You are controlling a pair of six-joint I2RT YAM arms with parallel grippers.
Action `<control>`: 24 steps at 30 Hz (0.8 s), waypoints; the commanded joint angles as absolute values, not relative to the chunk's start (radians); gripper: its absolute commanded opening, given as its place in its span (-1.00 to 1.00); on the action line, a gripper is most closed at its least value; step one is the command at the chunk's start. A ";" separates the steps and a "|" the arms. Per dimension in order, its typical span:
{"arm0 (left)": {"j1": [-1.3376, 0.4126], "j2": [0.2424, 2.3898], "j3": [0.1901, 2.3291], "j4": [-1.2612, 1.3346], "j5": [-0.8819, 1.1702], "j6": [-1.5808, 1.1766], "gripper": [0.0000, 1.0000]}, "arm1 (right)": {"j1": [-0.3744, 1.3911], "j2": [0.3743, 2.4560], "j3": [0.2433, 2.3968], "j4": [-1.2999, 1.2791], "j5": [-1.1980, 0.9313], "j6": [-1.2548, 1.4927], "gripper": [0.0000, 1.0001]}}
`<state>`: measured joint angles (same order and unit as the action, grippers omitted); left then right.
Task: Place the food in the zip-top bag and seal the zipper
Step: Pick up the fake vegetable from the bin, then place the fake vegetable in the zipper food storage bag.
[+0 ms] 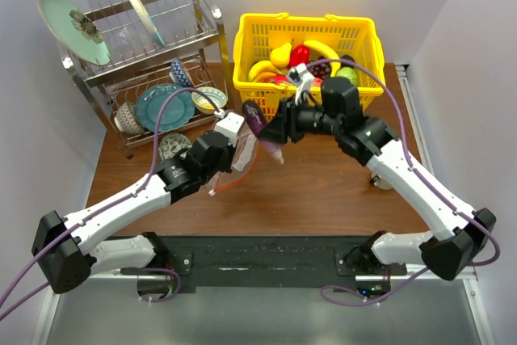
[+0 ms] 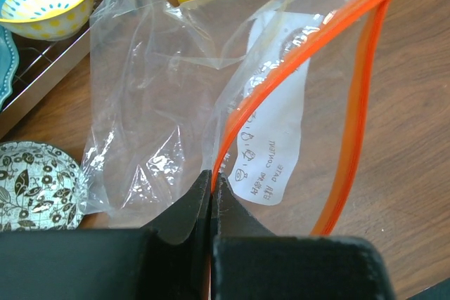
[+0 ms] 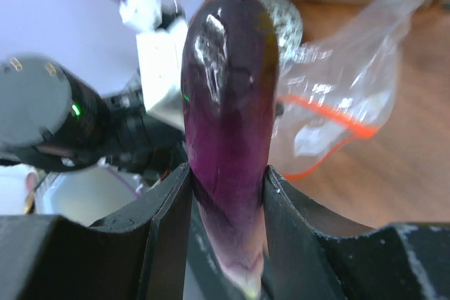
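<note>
My left gripper [image 2: 211,177] is shut on the zip-top bag [image 2: 183,103], pinching one side of its red-orange zipper [image 2: 260,89] so the mouth hangs open above the table. In the top view the bag [image 1: 242,159] hangs from the left gripper [image 1: 233,141] at table centre. My right gripper [image 3: 226,173] is shut on the dark purple eggplant [image 3: 228,110] and holds it in the air just right of the bag's mouth [image 1: 257,119]. The bag [image 3: 337,103] shows behind the eggplant in the right wrist view. More food lies in the yellow basket [image 1: 250,38].
The yellow lattice basket with bananas, a pear and other pieces stands at the back centre-right. A metal dish rack [image 1: 145,70] with plates and bowls stands at the back left. A patterned bowl [image 2: 35,184] sits near the bag. A small object [image 1: 380,179] lies on the table's right.
</note>
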<state>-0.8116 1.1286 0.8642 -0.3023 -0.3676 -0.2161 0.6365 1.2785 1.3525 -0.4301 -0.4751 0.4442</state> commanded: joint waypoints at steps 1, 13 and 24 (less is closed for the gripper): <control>-0.805 1.126 0.913 -0.290 -0.364 -0.216 -1.00 | 0.684 1.220 1.212 -0.333 -0.506 0.537 -0.78; -0.799 1.123 0.920 -0.293 -0.385 -0.244 -1.00 | 0.759 1.166 0.968 -0.212 -0.474 0.661 -0.81; -0.795 1.065 0.861 -0.189 -0.287 -0.224 -1.00 | 0.758 1.305 0.911 0.024 -0.451 0.943 -0.81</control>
<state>-0.7994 1.1152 0.8722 -0.2920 -0.3454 -0.2245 0.7589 1.2602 0.9268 -0.1421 -0.4805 0.7895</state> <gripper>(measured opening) 0.019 0.429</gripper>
